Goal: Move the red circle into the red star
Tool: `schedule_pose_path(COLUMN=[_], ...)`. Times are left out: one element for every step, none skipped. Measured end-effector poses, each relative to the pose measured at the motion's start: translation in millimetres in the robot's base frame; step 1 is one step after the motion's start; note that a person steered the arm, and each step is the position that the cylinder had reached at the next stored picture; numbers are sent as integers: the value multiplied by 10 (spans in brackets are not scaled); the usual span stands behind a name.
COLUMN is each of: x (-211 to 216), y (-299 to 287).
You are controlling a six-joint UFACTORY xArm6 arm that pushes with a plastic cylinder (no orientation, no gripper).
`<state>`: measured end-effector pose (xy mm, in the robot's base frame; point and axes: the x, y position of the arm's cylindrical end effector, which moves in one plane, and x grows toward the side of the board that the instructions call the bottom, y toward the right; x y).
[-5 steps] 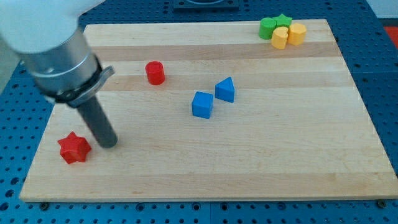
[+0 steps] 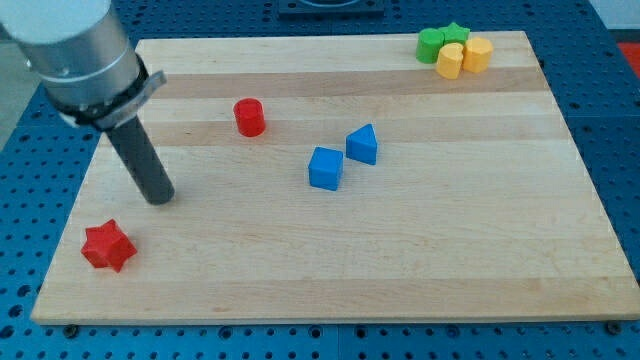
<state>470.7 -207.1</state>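
You have no jaws here, only my tip (image 2: 160, 197), resting on the table (image 2: 400, 260) just above and to the right of the red star (image 2: 107, 246). The red circle (image 2: 249, 117) sits well apart, toward the view's top right of my tip

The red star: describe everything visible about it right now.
The red star is a small, chunky block with blunt points and a flat top, in a matte, uniformly red finish. It lies flat on the wooden board near the view's bottom-left corner, close to the left edge. Nothing touches it: my tip stands apart, up and to the view's right of it, and the red circle sits farther off toward the view's top.
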Motion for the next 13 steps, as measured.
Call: schedule_pose_path(x=[-432, -1125, -1746, -1784, -1311, -724, -722, -1141, -1430, -1170, -580, -312, -639], y=[-290, -260, 182, 777, 815, 631, 617, 874, 1297, 1474, 1118, 936, 1118])
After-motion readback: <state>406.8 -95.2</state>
